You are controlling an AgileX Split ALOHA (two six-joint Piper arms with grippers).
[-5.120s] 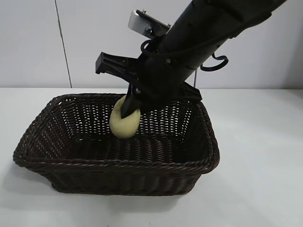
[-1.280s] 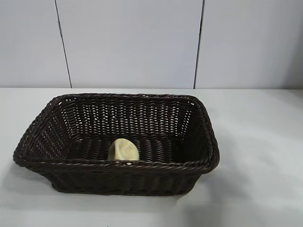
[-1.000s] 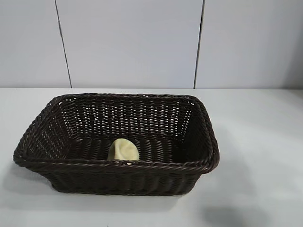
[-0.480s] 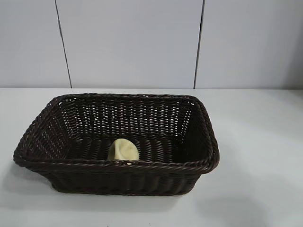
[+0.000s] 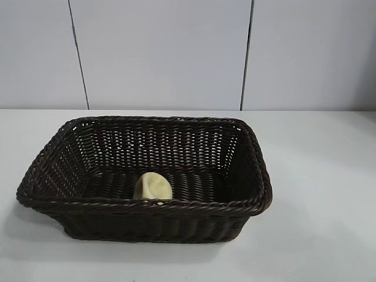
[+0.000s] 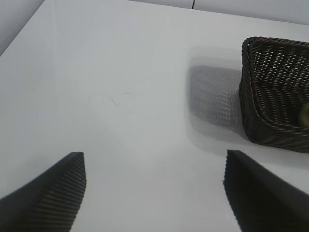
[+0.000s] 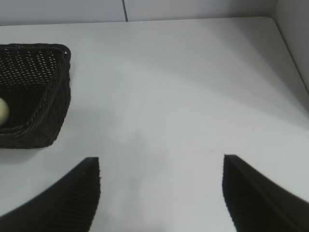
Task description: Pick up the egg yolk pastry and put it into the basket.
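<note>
The right gripper [image 7: 159, 193] hangs over bare white table [image 7: 183, 87] with its fingers spread wide and nothing between them, well clear of the basket [image 7: 48, 111]. The left gripper [image 6: 154, 193] hangs the same way on the other side, fingers wide apart and holding nothing.

Past them the matte white tabletop runs smooth, with the basket's soft shadow beside it. The dark woven basket [image 5: 147, 205] sits at the middle of the table, and the egg yolk pastry [image 5: 153, 187] lies on its floor against the near wall. Behind the table rises a pale panelled wall [image 5: 158, 53] with two thin dark vertical seams.
</note>
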